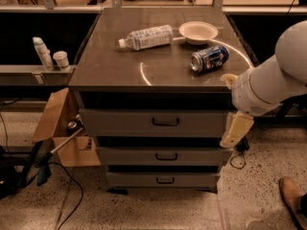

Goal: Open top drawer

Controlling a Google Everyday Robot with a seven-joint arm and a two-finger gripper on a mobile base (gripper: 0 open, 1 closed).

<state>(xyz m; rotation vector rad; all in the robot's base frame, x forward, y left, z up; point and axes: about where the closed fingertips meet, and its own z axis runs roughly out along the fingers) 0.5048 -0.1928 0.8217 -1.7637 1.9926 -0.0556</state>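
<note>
The top drawer [120,123] is the widest grey front, just under the cabinet's dark top, with a small black loop handle [166,122] at its centre. Its front sits flush with the cabinet. My gripper [235,129] is a cream-coloured piece hanging down from the white arm [273,83]. It is at the drawer's right end, at the cabinet's right front corner, well to the right of the handle and holding nothing.
Two shorter grey drawers [134,155] [129,179] lie below. On the top are a plastic bottle [146,37], a white bowl [198,32] and a blue can [209,58]. A cardboard box [60,128] and cables stand at the left. A shoe [291,195] is at the lower right.
</note>
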